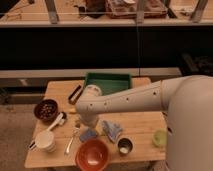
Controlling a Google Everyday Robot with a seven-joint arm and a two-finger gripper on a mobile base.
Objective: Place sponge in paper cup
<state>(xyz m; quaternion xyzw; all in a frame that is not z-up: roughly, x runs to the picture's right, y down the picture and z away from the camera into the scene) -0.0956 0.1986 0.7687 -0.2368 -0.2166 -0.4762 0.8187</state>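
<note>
A small blue sponge (pixel 89 135) lies on the wooden table (pixel 145 125), just behind an orange bowl. The white paper cup (pixel 46 141) stands at the front left of the table, a short way left of the sponge. My white arm reaches in from the right, and its rounded wrist (pixel 90 106) hangs over the middle of the table. My gripper (pixel 79 121) points down below the wrist, just behind and left of the sponge. It is mostly hidden by the arm. Nothing shows in its grasp.
The orange bowl (pixel 92 154) sits at the front edge. There is a crumpled blue cloth (pixel 112 129), a small metal cup (pixel 125 146), a green cup (pixel 160 137), a dark bowl of nuts (pixel 46 109), a white spoon (pixel 57 121), a metal fork (pixel 71 141), a green tray (pixel 107 81) and a black tool (pixel 75 93).
</note>
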